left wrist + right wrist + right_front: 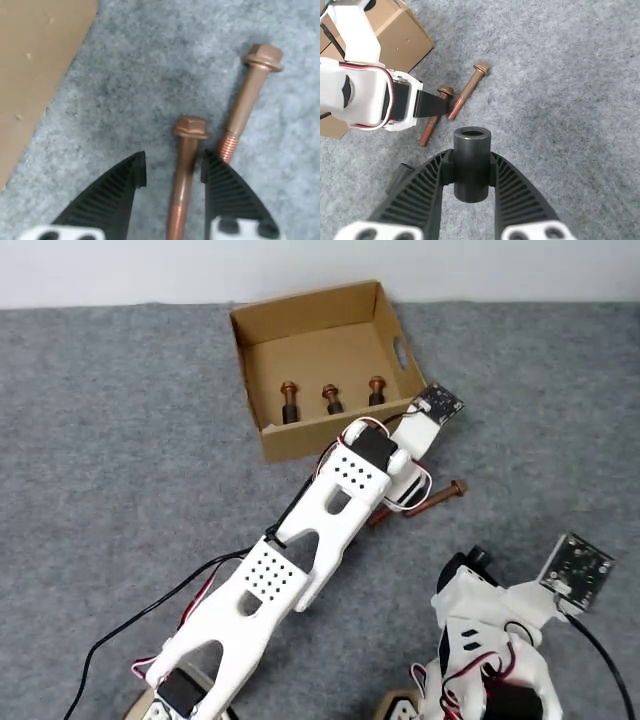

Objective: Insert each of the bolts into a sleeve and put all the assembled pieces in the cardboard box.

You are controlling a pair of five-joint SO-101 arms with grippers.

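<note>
A grey felt-like mat (120, 460) lies underneath everything (coarse, speckled nap up close), and a white wall (150, 270) runs along its far edge.

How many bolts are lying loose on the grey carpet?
2. The first bolt lies inside the open left claw; the second bolt lies just beside it, outside the claw. The left arm may hide more.

Looking down, the left arm (330, 502) covers most of the nearer bolt; the farther bolt (450, 490) pokes its head and most of its shaft out. Inside the left claw (173, 160), the nearer bolt (185, 165) runs off the picture's edge.
</note>
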